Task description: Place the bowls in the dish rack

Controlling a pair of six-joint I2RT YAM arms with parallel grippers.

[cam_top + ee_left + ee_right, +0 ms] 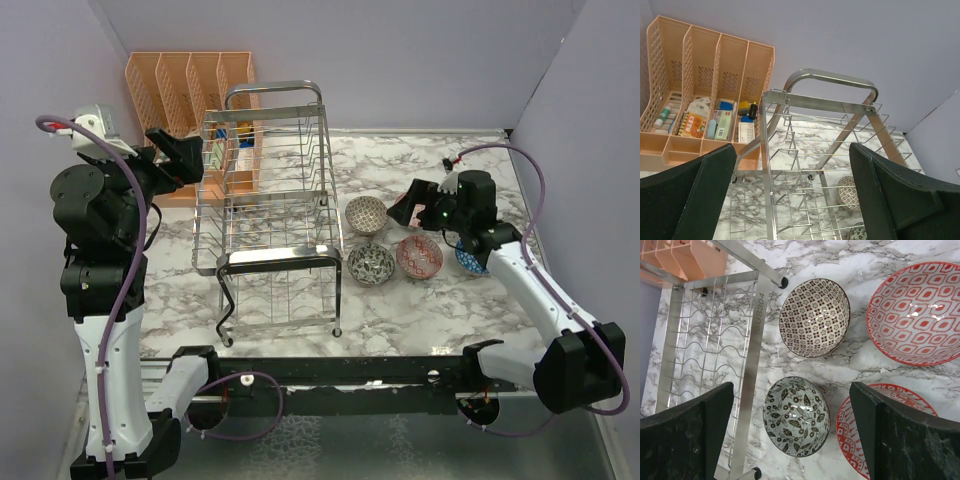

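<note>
The marble table [400, 310] fills most of the top view. On its left-centre stands the dish rack [265, 215], a chrome wire frame with tall looped handle bars and dark curved legs at its near end. Behind the rack, against the back wall, sits the orange organizer [185, 80]; the left wrist view shows small bottles and packets in its slots. The left arm [105, 330] rises tall at the left edge. Its left gripper [185, 160] hangs high beside the rack's far left corner, with its dark fingers [705, 195] spread wide and nothing in them. The right arm [530, 290] reaches in from the near right. The bowls all sit on the table just right of the rack, outside it. The grey-beige bowl [366, 214] is farthest back, near the rack's right side, and the black-and-white bowl [371, 263] is in front of it. The pink-red bowl [419, 257] is just beside the black-and-white one. The blue bowl [466, 260] is farther right and partly hidden under the right arm. The right wrist view also shows a second red bowl [917, 312] close under the camera, beside the grey-beige one; in the top view the arm covers it. The right gripper [408, 208] hovers over this cluster with its jaws fully apart, gripping nothing. In its own camera the black-and-white bowl lies between the two fingers, below them.
</note>
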